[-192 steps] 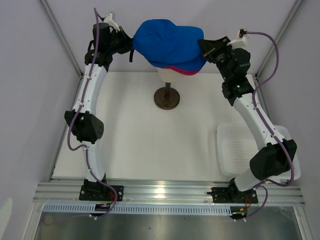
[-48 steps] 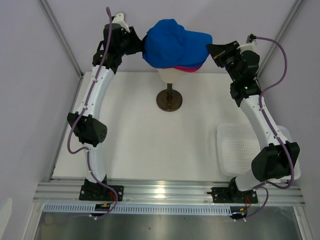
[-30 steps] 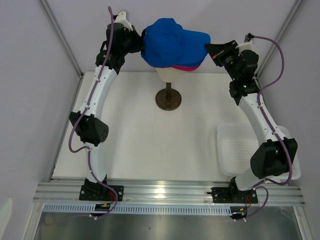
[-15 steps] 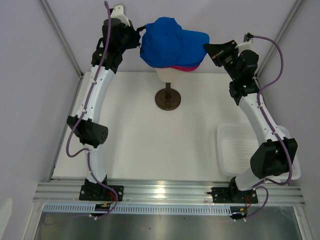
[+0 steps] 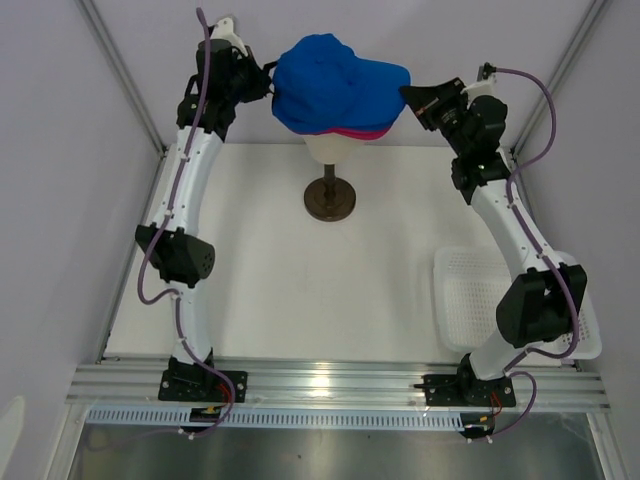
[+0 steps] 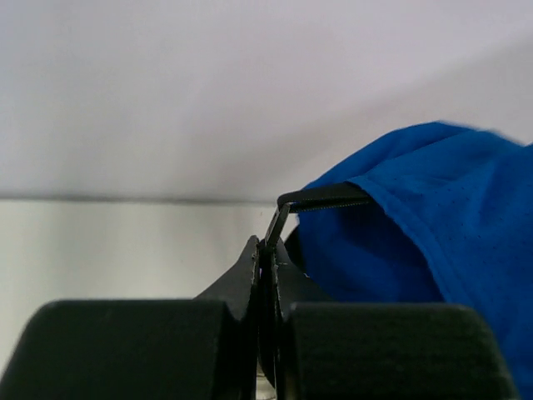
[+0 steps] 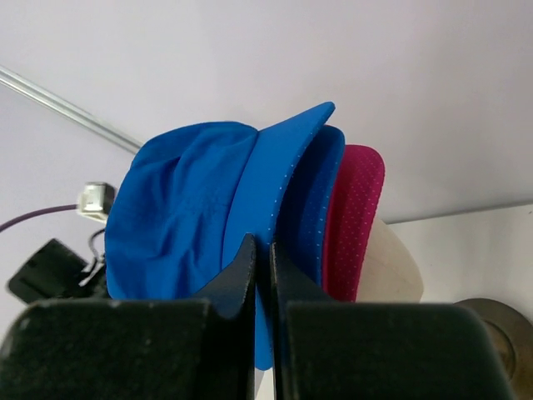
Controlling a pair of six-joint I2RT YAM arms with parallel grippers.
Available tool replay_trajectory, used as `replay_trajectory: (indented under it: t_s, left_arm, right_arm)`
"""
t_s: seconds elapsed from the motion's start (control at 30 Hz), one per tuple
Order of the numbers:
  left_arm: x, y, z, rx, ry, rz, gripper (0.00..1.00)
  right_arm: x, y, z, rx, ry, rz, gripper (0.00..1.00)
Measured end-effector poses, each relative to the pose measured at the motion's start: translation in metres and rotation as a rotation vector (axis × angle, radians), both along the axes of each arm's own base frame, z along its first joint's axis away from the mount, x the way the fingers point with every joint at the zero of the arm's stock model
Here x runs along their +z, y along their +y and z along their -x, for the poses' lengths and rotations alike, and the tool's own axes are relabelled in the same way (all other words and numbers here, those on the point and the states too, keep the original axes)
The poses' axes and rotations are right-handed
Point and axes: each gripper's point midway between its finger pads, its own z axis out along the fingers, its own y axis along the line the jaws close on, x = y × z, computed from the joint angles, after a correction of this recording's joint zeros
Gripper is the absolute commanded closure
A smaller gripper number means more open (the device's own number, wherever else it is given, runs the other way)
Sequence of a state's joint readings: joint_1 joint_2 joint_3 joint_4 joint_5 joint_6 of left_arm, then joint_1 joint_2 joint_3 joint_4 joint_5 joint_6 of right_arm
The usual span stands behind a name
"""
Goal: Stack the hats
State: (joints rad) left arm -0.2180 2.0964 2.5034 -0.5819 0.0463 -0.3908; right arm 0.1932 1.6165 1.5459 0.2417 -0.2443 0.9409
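Left end effector (image 6: 266, 254) has shut on back strap (image 6: 325, 197) of top blue cap (image 5: 335, 80); cap slid bit left. Right end effector (image 7: 260, 250) pinches brim (image 7: 287, 158). Cap sits over pink cap (image 5: 360, 133) on head (image 5: 325, 150), far edge of tabletop (image 5: 280, 260). Step: likely seating it; next, tug down, let go.

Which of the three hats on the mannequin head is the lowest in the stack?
The magenta-pink hat: the only one not blue, its brim under both blue hats, directly on the mannequin head.
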Motion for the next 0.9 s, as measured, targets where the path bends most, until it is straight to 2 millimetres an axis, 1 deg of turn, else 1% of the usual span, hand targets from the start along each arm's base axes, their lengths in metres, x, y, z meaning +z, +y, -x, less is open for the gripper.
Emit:
replay_trajectory:
  t_s: [0.1,0.13,0.2,0.27,0.33,0.43,0.57,0.67,0.77,0.8,0.9]
  left_arm:
    - [-0.041,0.003,-0.015,-0.006,0.099,0.028,0.99]
    - [-0.053,0.003,-0.019,-0.011,0.126,0.039,0.99]
    - [-0.069,0.002,-0.023,-0.026,0.162,0.057,0.99]
    - [-0.075,0.000,-0.026,-0.045,0.172,0.074,0.99]
    - [-0.076,-0.002,-0.027,-0.064,0.166,0.084,0.99]
    - [-0.077,-0.007,-0.028,-0.091,0.161,0.088,0.99]
    - [-0.084,-0.011,-0.027,-0.123,0.171,0.077,0.99]
    - [-0.098,-0.011,-0.026,-0.131,0.187,0.052,0.99]
    - [-0.112,-0.009,-0.020,-0.132,0.204,0.033,0.99]
    - [-0.114,-0.007,-0.018,-0.128,0.205,0.028,0.99]
    - [-0.109,-0.001,-0.013,-0.103,0.188,0.008,0.96]
  right_arm:
    - [-0.003,0.002,-0.011,0.001,0.006,0.000,1.00]
    - [-0.005,0.004,-0.014,0.004,0.008,0.001,1.00]
    - [-0.008,0.010,-0.019,0.017,0.011,0.002,1.00]
    - [-0.010,0.013,-0.023,0.020,0.014,0.003,1.00]
    - [-0.010,0.013,-0.026,0.019,0.013,0.002,1.00]
    - [-0.011,0.014,-0.027,0.017,0.015,0.003,1.00]
    - [-0.011,0.014,-0.028,0.015,0.018,0.004,1.00]
    - [-0.010,0.016,-0.030,0.018,0.012,0.014,1.00]
    - [-0.009,0.021,-0.033,0.028,-0.002,0.037,1.00]
    - [-0.007,0.023,-0.034,0.032,-0.008,0.045,1.00]
    - [-0.004,0.028,-0.034,0.039,-0.025,0.084,1.00]
